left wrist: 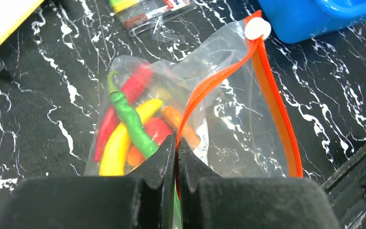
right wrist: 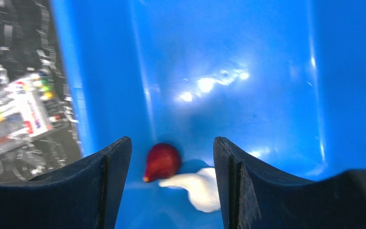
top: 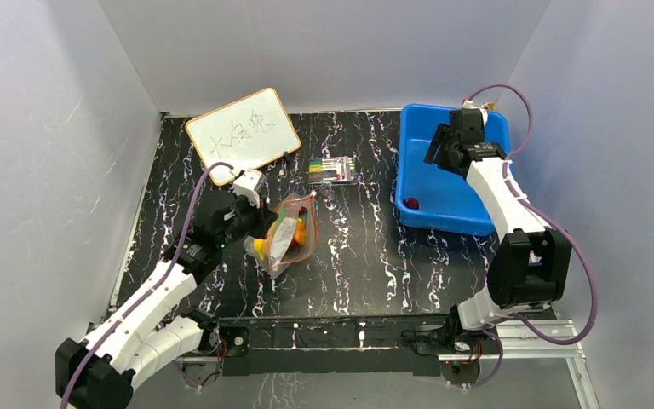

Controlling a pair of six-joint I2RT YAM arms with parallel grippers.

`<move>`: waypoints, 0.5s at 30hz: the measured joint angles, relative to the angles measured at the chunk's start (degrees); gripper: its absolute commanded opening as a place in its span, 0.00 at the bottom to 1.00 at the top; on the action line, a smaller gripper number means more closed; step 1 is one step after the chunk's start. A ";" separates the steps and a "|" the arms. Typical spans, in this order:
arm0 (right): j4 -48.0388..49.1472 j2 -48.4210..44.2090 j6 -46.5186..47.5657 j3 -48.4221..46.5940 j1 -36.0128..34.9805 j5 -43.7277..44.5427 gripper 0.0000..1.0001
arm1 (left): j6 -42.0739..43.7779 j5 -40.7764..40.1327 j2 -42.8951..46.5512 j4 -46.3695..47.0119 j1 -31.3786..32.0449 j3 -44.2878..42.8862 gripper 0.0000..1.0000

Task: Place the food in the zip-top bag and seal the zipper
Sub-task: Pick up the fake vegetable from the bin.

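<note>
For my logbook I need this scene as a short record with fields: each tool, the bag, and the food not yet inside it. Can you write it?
Left tool: shut on the orange-red zipper strip of the clear zip-top plastic bag
Bag mouth: open, white slider at the far end
In bag: yellow toy banana, long green pepper, red chili
Right tool: open, above the blue plastic tub
In tub: small red toy strawberry, small white piece beside it

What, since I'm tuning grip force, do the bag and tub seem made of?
Bag: thin, glossy plastic film, likely floppy; it is see-through and creased. Tub: hard-looking blue plastic, smooth and glossy; sharp light glints on its floor.
</note>
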State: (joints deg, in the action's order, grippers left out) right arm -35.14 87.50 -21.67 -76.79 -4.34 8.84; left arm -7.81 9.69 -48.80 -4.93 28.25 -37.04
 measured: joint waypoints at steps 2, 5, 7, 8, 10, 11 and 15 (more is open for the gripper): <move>-0.11 0.00 0.59 2.01 1.40 0.96 0.60 | -1.55 -1.64 -1.16 0.26 0.00 -0.02 0.00; -1.03 0.02 0.96 5.18 3.06 1.29 0.59 | -3.82 -3.85 -2.91 -0.11 0.00 -0.37 0.00; -2.08 0.09 1.29 6.43 3.76 0.20 0.60 | -5.46 -5.31 -4.37 -1.92 0.00 -1.97 0.00; -3.08 0.13 1.53 6.49 3.89 -0.52 0.60 | -6.27 -5.95 -5.05 -3.28 0.00 -3.23 0.00; -4.59 0.15 2.03 6.49 3.96 -2.19 0.61 | -7.91 -7.39 -6.16 -6.43 0.00 -6.78 0.00; -5.49 0.13 2.29 6.49 3.96 -3.32 0.62 | -8.66 -8.17 -6.49 -7.91 0.00 -8.68 0.00; -9.25 0.15 3.74 6.47 3.93 -6.25 0.68 | -11.19 -10.67 -6.67 -13.00 0.00 -14.86 0.00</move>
State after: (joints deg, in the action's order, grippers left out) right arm -44.38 87.66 -17.93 -70.32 -0.40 2.59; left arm -19.00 -0.97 -55.46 -17.93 28.25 -51.90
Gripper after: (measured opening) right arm 0.638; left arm 0.010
